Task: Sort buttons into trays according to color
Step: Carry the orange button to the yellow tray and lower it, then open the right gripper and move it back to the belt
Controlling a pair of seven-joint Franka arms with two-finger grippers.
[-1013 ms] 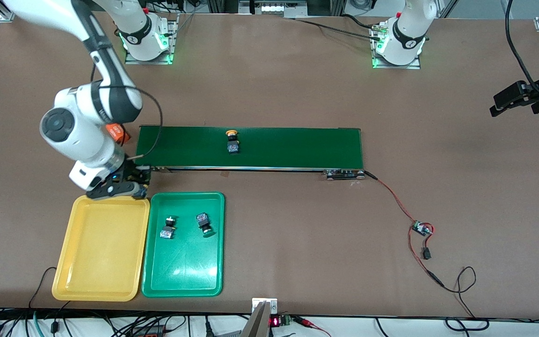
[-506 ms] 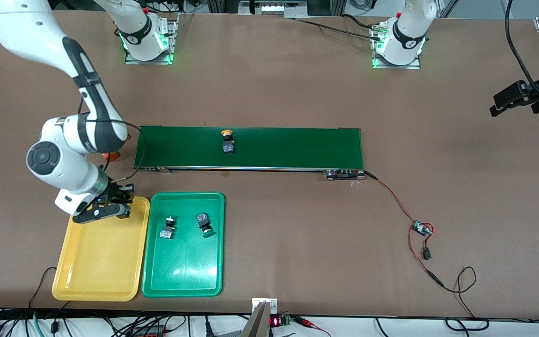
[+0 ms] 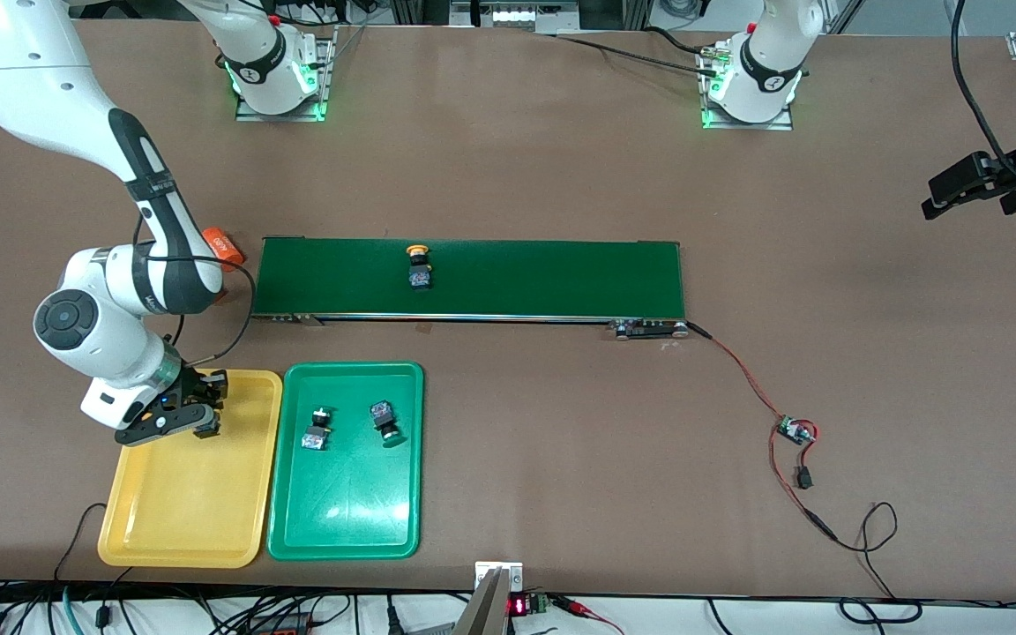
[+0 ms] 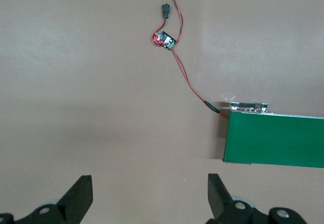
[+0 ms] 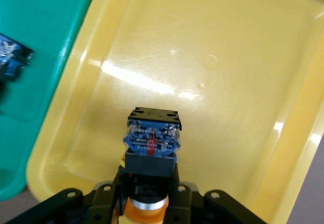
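Front view: the belt (image 3: 473,280) is the landmark, carrying one yellow-capped button (image 3: 420,267). Nearer the camera than the belt, toward the right arm's end, lie the yellow tray (image 3: 164,520) and green tray (image 3: 358,520); the green one holds two buttons (image 3: 317,432). The right gripper (image 5: 150,193), over the yellow tray, pinches a yellow button (image 5: 152,138). Released high, it could bounce or roll over the low rim. The left gripper (image 4: 149,201) waits spread wide, past the belt's left-arm end.
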